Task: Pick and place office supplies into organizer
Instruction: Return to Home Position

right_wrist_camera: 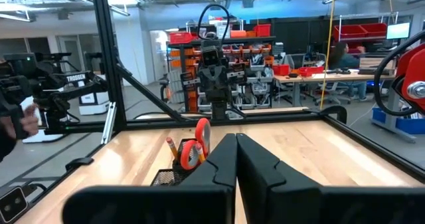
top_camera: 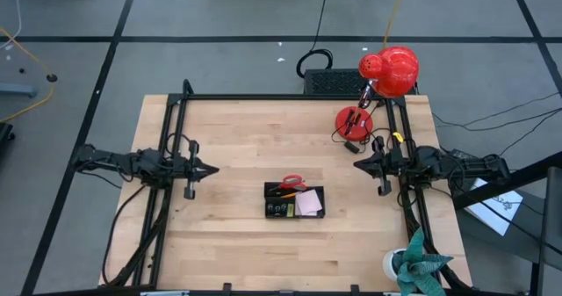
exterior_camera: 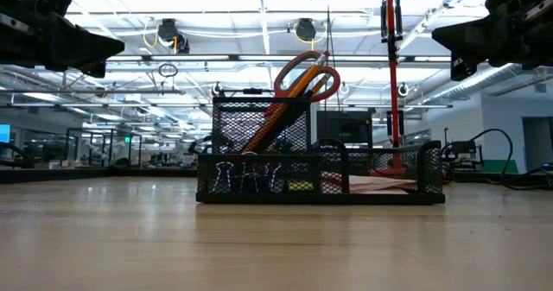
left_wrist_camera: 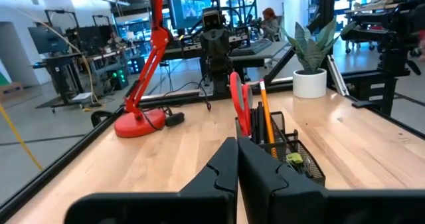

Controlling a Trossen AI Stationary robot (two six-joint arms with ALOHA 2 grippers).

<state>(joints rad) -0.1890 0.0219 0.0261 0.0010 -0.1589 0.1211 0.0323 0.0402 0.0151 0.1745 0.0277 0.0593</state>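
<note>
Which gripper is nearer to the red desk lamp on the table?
The right. The right gripper hangs close beside the base of the red desk lamp, on the right side of the table. The left gripper hangs far across, over the left side.

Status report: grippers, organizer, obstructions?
Left gripper shut, empty, left of organizer. Right gripper shut, empty, right of it. Scissors, sticky pad inside. Lamp near right arm.

the organizer (top_camera: 294,201) sits mid-table, with scissors (top_camera: 292,181) and pencils (left_wrist_camera: 265,114) standing tall out of it, barring a low pass. bare table (top_camera: 228,129) lies open all around. a red lamp (top_camera: 354,120) and a potted plant (top_camera: 413,265) crowd the right-side corners.
</note>
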